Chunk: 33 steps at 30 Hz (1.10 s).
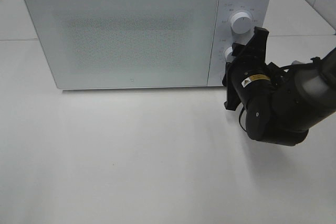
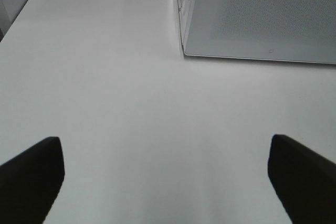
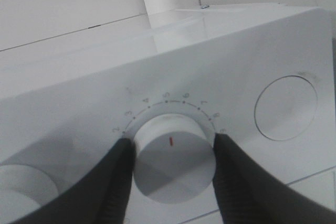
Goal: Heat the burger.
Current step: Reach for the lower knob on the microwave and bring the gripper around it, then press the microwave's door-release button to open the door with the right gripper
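Exterior high: white box-shaped microwave [image 1: 123, 35], door closed; burger unseen, presumably inside. Left wrist: left gripper [image 2: 165, 174] spread over bare white table [image 2: 105, 77]. Right wrist: right gripper [image 3: 170, 156] pinching round white timer dial [image 3: 173, 158]; slippage risks mis-set time

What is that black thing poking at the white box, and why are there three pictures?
The white box is a microwave oven with its door shut, standing on a white table. The black thing is a robot arm. Its grasping end, the right tool, has two fingers on either side of the lower round white knob, the numbered dial. One picture looks down from a camera up high. The other two come from small cameras on each arm's wrist. The left tool hangs wide open over bare table and holds nothing. No burger shows in any picture, so I cannot tell where it is.
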{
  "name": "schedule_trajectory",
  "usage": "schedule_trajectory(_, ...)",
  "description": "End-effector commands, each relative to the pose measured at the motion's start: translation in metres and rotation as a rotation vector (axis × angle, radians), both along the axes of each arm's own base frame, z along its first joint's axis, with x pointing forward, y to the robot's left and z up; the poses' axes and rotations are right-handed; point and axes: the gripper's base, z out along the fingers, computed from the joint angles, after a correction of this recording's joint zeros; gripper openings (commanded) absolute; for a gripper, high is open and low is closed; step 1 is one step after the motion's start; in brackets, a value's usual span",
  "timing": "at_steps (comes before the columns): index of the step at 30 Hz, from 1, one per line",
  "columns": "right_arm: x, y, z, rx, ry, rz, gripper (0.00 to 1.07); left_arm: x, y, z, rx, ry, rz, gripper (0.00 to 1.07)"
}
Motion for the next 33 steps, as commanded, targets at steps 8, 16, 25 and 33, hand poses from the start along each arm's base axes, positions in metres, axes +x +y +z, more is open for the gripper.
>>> schedule_trajectory(8, 0.009, 0.000, 0.029, -0.101, -0.272, -0.030, 0.60, -0.001, 0.000, -0.001, -0.004, -0.010, 0.000, 0.98)
schedule_trajectory(16, 0.009, 0.002, 0.030, -0.151, -0.274, -0.019, 0.78, -0.001, 0.000, -0.001, -0.004, -0.010, 0.000, 0.98)
schedule_trajectory(25, -0.010, 0.002, 0.036, -0.231, -0.261, 0.044, 0.77, -0.001, 0.000, -0.001, -0.004, -0.010, 0.000, 0.98)
schedule_trajectory(33, -0.037, -0.006, 0.043, -0.265, -0.253, 0.152, 0.76, -0.001, 0.000, -0.001, -0.004, -0.010, 0.000, 0.98)
